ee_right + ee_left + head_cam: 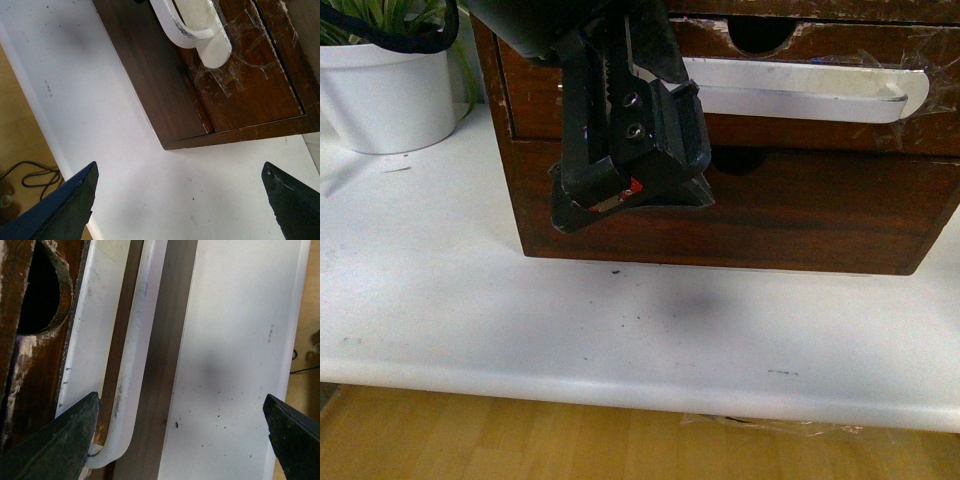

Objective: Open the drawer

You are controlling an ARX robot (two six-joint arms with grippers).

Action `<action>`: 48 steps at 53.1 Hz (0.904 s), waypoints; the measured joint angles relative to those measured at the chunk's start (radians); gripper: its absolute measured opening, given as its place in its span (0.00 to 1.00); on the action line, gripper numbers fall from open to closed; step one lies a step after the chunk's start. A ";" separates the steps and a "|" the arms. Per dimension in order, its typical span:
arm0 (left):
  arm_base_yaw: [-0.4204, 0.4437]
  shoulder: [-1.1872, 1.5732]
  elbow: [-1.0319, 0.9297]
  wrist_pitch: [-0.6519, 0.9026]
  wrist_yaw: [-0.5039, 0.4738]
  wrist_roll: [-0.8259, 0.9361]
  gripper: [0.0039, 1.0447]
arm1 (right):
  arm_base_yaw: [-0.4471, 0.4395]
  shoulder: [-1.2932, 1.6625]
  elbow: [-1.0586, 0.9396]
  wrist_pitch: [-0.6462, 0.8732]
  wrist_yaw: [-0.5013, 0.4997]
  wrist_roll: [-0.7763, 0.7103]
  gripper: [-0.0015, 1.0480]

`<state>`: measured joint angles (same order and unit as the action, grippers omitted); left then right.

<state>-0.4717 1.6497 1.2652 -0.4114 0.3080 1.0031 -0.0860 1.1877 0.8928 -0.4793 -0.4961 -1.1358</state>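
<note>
The drawer [820,135] sits above the plain lower front [800,210] and appears closed. Left gripper [182,425]: fingers spread wide, one fingertip [75,430] just beside the end of the white handle [132,365]. Right gripper [180,185]: fingers spread wide, empty, over the table [100,100] near the cabinet [190,142] corner.

Bright, even light, slightly washed out. A soft shadow smudges the table [705,305]; the handle [800,90] glares. Wrist views look soft.
</note>
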 joint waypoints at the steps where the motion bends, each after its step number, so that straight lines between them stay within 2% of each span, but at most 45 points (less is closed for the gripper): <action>1: 0.000 0.004 0.003 -0.003 -0.002 0.004 0.94 | -0.001 0.000 0.001 -0.002 -0.002 -0.002 0.91; 14: 0.000 0.022 0.018 -0.042 -0.010 0.033 0.94 | 0.017 0.003 0.008 -0.008 -0.008 -0.011 0.91; 33: -0.001 0.024 0.018 -0.038 -0.006 0.040 0.94 | 0.239 0.101 0.021 0.111 0.092 0.069 0.91; 48: 0.006 0.024 0.015 -0.032 -0.009 0.044 0.94 | 0.316 0.182 0.057 0.177 0.126 0.119 0.91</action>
<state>-0.4660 1.6733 1.2800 -0.4431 0.2989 1.0470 0.2298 1.3693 0.9497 -0.3027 -0.3702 -1.0164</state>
